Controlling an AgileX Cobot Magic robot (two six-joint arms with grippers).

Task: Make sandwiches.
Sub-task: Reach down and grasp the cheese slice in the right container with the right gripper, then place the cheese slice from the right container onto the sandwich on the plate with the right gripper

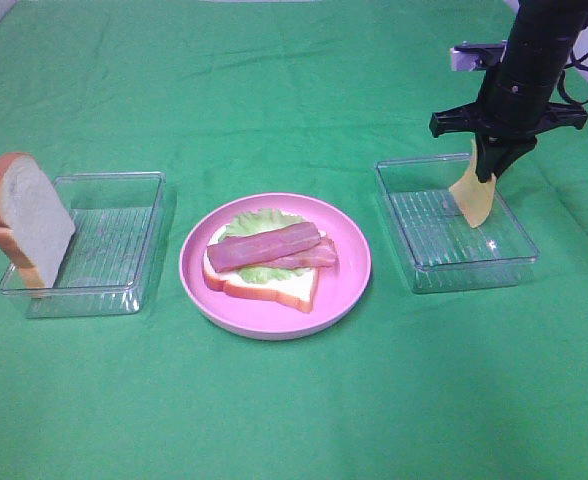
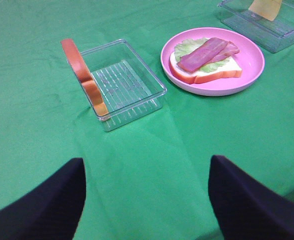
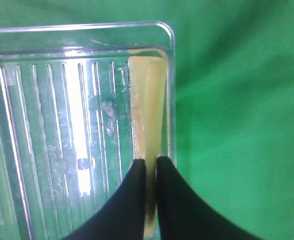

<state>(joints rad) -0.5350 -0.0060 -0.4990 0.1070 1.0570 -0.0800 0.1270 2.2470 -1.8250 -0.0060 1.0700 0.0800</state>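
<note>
1 green cloth [image 1: 294,420], 2 trays [image 1: 84,300], 1 sandwich [image 1: 264,248]

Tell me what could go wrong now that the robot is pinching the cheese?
1. The right end effector pinches the cheese slice only by one edge, so it might slip out on the way.
2. The cheese hangs inside the clear tray; it could catch the wall and drag the tray.
3. The bacon strips lie uneven on the sandwich, so the cheese may land tilted or slide off.
</note>
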